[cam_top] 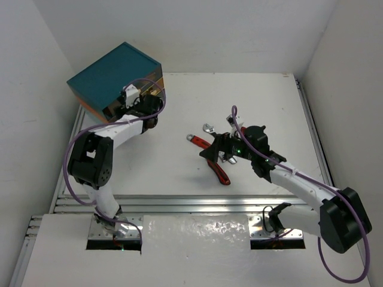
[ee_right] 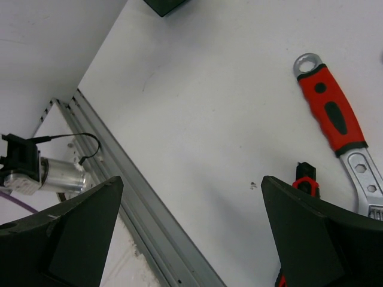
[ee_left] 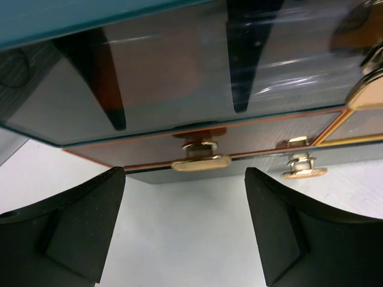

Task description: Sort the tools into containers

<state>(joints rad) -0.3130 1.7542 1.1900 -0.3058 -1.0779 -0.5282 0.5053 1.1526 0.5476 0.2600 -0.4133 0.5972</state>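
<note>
The teal-topped cabinet [cam_top: 114,75] stands at the table's far left corner. My left gripper [cam_top: 153,113] is open and empty, right in front of its lower drawers. In the left wrist view the gripper [ee_left: 185,230] faces a brown drawer front [ee_left: 149,140] with a gold knob [ee_left: 200,162] just ahead, and a second knob [ee_left: 304,172] to the right. My right gripper [cam_top: 214,154] is open and empty, hovering over the tools mid-table: a red-handled adjustable wrench [cam_top: 197,142], red-and-black cutters [cam_top: 219,171] and a silver wrench head [cam_top: 209,127]. The right wrist view shows the gripper [ee_right: 191,233], the wrench [ee_right: 332,110] and a cutter handle tip [ee_right: 304,178].
White walls close in the table on the left, back and right. An aluminium rail [cam_top: 191,200] runs along the near edge and also shows in the right wrist view [ee_right: 137,206]. The cabinet's glossy face mirrors my left fingers.
</note>
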